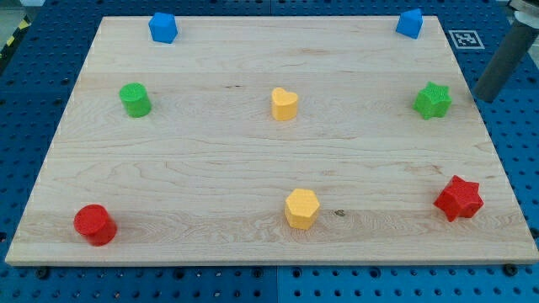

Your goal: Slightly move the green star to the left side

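The green star (432, 100) lies on the wooden board (210, 168) near its right edge, in the upper half of the view. My rod comes in from the view's top right; my tip (483, 98) rests just off the board's right edge, a short way to the right of the green star and apart from it.
A green cylinder (134, 99) is at the left. A yellow heart (285, 104) is in the middle. A yellow hexagon (301, 208) is at the bottom centre. A red star (458, 199) is bottom right, a red cylinder (94, 225) bottom left. Blue blocks sit at top left (162, 27) and top right (409, 23).
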Robot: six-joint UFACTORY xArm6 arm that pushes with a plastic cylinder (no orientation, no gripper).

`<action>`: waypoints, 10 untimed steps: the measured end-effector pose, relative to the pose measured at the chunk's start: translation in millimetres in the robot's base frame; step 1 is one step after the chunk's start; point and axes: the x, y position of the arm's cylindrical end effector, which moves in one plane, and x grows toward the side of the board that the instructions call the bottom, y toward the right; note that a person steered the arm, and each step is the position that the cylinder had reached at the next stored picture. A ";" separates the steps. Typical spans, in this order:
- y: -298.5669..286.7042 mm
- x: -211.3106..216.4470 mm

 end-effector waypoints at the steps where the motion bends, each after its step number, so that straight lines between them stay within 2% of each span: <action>1: -2.5 0.0; 5: -25.6 0.0; 8: -70.0 0.0; 10: -59.2 0.0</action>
